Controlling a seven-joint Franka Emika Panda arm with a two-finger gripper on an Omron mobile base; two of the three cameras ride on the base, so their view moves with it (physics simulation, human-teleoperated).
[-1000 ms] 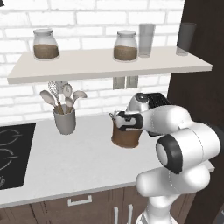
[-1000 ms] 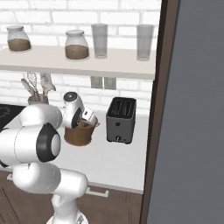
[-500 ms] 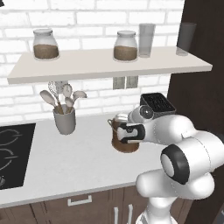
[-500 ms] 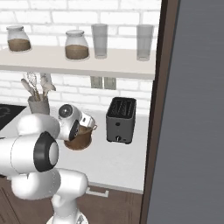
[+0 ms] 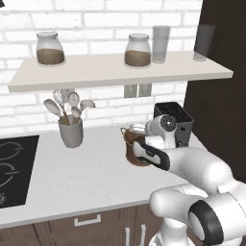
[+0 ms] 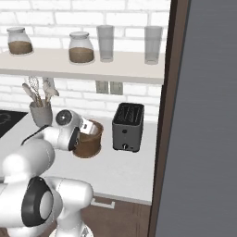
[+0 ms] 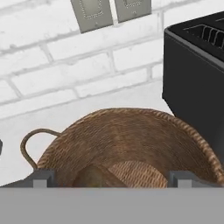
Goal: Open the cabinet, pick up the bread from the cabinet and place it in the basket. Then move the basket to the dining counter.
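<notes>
The brown basket (image 7: 131, 135) stands on the light grey worktop next to the black toaster (image 7: 197, 83). The bread (image 7: 92, 176), a dark golden lump, lies inside on the basket's bottom. My gripper (image 7: 111, 178) is open at the basket's near rim, its fingertips (image 7: 41, 177) wide apart over the inside and touching nothing. In the left base view my hand and forearm cover the basket's (image 5: 130, 144) right side; in the right base view the hand leans into the basket (image 6: 90, 141) from the left. Above runs a pale shelf plank. The dining counter is out of view.
Two glass jars (image 5: 49, 49) (image 5: 137, 50) and two tumblers (image 5: 161, 44) stand on the shelf. A grey utensil cup (image 5: 71, 132) stands left of the basket and a black cooktop (image 5: 12, 163) at far left. A dark tall panel (image 6: 199, 120) walls off the right.
My hand has dropped from above the basket to its near rim, and the arm has swung lower and further forward. The jaws have stayed open; the basket has shifted a little towards the front right.
</notes>
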